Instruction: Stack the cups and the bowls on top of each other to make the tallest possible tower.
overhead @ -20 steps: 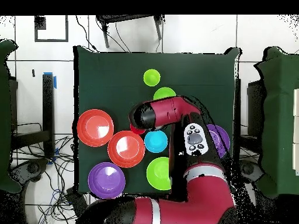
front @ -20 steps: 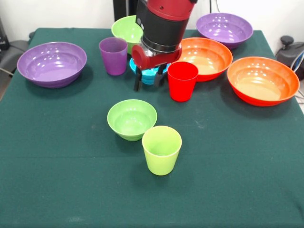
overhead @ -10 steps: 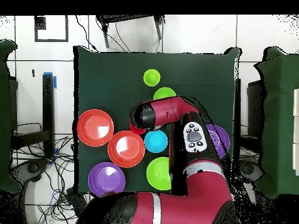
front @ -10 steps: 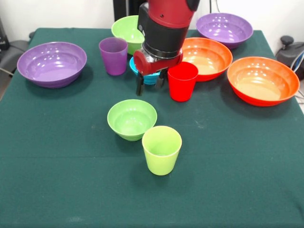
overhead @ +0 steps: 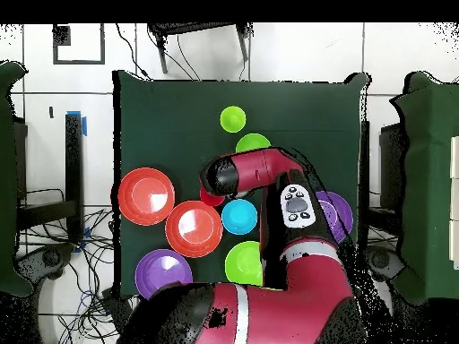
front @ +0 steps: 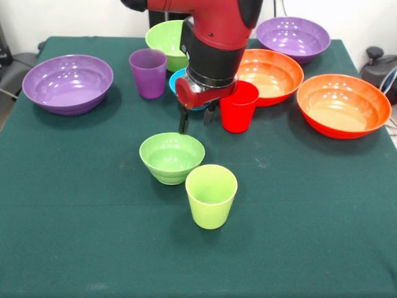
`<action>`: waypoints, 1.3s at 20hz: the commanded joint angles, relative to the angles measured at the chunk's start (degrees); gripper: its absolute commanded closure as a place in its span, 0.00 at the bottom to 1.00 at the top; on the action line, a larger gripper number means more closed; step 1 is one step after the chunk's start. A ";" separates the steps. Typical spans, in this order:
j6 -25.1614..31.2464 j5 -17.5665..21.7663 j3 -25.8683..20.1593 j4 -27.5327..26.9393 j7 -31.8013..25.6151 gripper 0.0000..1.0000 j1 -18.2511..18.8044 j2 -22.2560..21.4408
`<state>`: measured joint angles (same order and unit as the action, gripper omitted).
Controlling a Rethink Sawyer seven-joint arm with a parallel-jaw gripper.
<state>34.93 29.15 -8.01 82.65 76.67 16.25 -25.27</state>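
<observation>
My gripper (front: 195, 121) hangs open and empty just behind the far rim of the small lime-green bowl (front: 172, 156) (overhead: 252, 143). The lime-green cup (front: 211, 195) (overhead: 233, 118) stands upright in front of that bowl. The red cup (front: 239, 107) stands just right of the gripper. Left of the arm is the purple cup (front: 148, 73). The small blue bowl (front: 178, 81) (overhead: 239, 217) is mostly hidden behind the arm in the front view. All of these stand apart on the table, none stacked. In the overhead view the arm covers the gripper.
A medium lime-green bowl (front: 164, 36) sits at the back. Wide purple bowls (front: 68, 82) (front: 293, 37) and wide orange bowls (front: 270, 71) (front: 343, 104) ring the back and sides. The green tablecloth (front: 93, 236) covers the table.
The gripper has moved slightly lower, to the far rim of the small lime-green bowl. The small lime-green bowl has tipped slightly; the cups and other bowls have not moved.
</observation>
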 commanded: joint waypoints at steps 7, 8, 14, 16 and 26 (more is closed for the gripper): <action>-7.77 0.77 -2.72 -4.75 6.70 0.00 -1.44 5.47; -8.25 0.82 -2.74 -4.74 6.63 0.00 -1.39 5.52; -4.82 -0.55 -2.73 -5.26 4.96 0.00 -1.82 3.80; -2.05 -1.21 -2.55 -4.80 4.43 0.00 -2.40 1.73; 3.95 -3.03 -1.69 -5.31 4.39 0.00 -4.36 -1.10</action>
<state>32.63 27.95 -7.77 80.79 76.67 14.11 -24.73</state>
